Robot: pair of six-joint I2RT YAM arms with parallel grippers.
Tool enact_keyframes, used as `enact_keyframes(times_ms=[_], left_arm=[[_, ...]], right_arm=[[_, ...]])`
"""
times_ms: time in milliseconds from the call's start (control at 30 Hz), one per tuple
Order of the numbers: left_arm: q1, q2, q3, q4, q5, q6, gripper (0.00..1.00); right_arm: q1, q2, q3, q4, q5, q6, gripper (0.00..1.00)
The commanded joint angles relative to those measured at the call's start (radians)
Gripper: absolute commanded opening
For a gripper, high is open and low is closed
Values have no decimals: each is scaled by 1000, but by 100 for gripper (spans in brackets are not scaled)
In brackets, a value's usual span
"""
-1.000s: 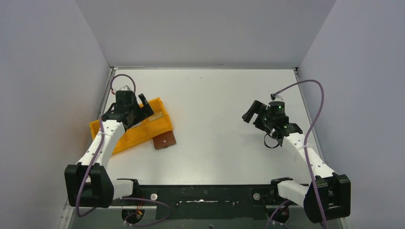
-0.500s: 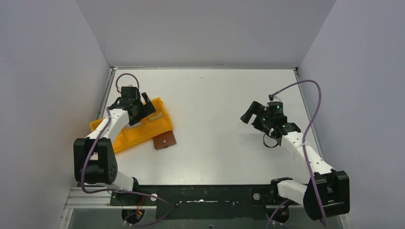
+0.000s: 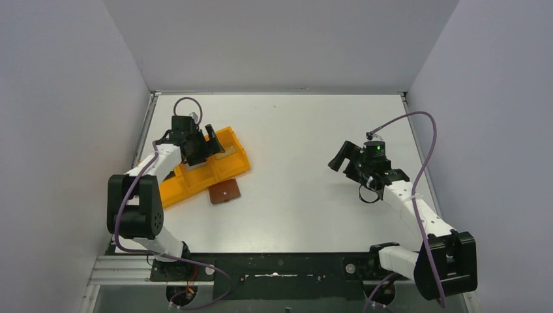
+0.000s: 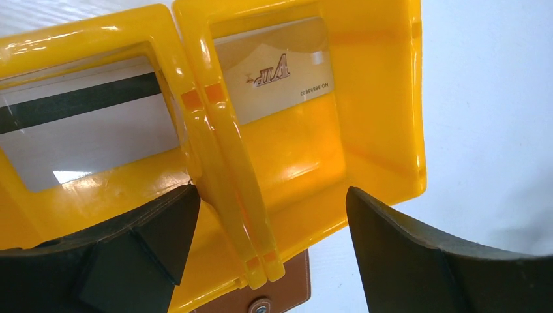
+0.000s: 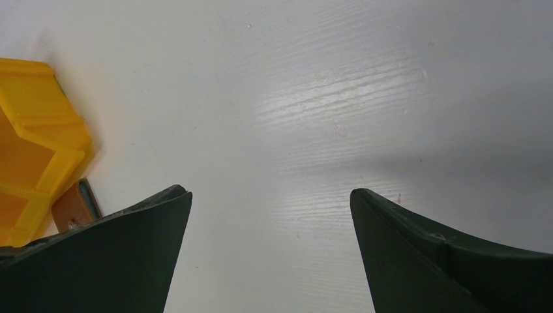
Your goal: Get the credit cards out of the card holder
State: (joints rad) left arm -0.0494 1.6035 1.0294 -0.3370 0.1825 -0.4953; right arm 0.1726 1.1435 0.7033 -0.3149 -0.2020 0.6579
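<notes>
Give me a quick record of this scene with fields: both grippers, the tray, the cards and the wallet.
left gripper: open, above orange tray, jaws astride a divider
right gripper: open, above table
gold card: lying in the tray's end compartment
striped card: lying in the next compartment
card holder: on table by tray's near edge
</notes>
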Motion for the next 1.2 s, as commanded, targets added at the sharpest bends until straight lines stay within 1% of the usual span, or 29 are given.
enact_keyframes(times_ms=[0, 267, 533, 900, 1167], left_arm=[[-49, 34, 68, 71, 92, 35, 83], [-178, 123, 143, 30, 31, 38, 80], [-298, 211, 229, 29, 33, 9, 77], [-498, 338, 363, 21, 10, -27, 74], [-612, 406, 441, 22, 12, -57, 73]], right_arm=[[8, 19, -5, 32, 1, 9, 98], [8, 27, -4, 11, 17, 6, 98], [8, 17, 1, -10, 56, 6, 98], [7, -36, 8, -65, 196, 31, 98], [3, -99, 1, -102, 300, 53, 98]])
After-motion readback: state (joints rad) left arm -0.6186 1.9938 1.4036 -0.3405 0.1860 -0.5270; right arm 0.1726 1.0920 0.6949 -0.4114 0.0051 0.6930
